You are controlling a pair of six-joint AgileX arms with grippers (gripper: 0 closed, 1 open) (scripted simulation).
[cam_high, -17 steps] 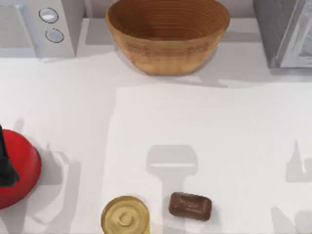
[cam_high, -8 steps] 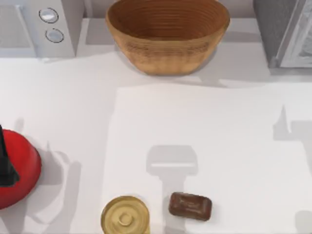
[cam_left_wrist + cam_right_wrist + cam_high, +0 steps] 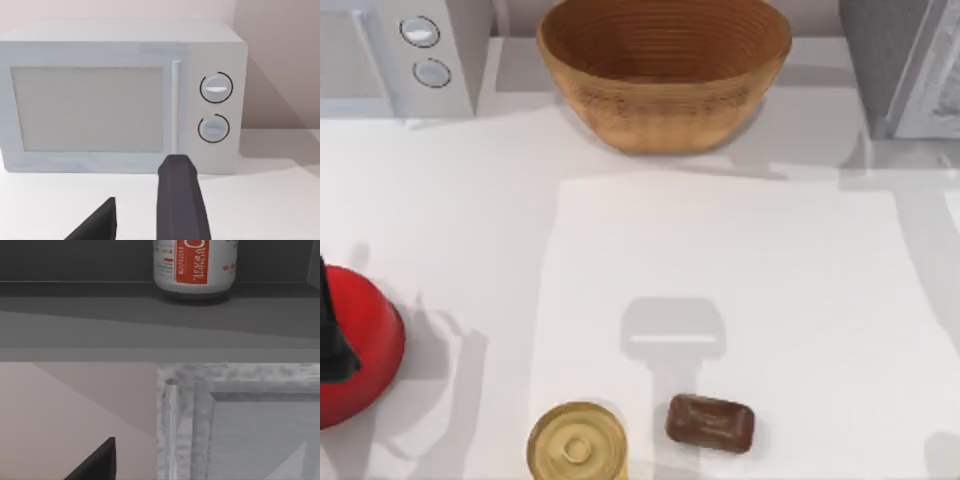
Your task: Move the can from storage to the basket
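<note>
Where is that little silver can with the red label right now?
In the right wrist view the can stands upright on a dark grey shelf, above a speckled grey cabinet frame, not yet in the basket.

White microwave [image 3: 120, 97] with two dials, left claw [image 3: 145, 220] dark fingers before it, white table [image 3: 270, 200]

The basket [image 3: 665, 70] stands at the surface's [image 3: 720, 260] rear, the microwave [image 3: 405, 55] to its left. The can [image 3: 195, 267] stands on a shelf [image 3: 150, 305] — the tin [image 3: 577, 442] and soap bar [image 3: 710, 423] lie at the front edge.
</note>
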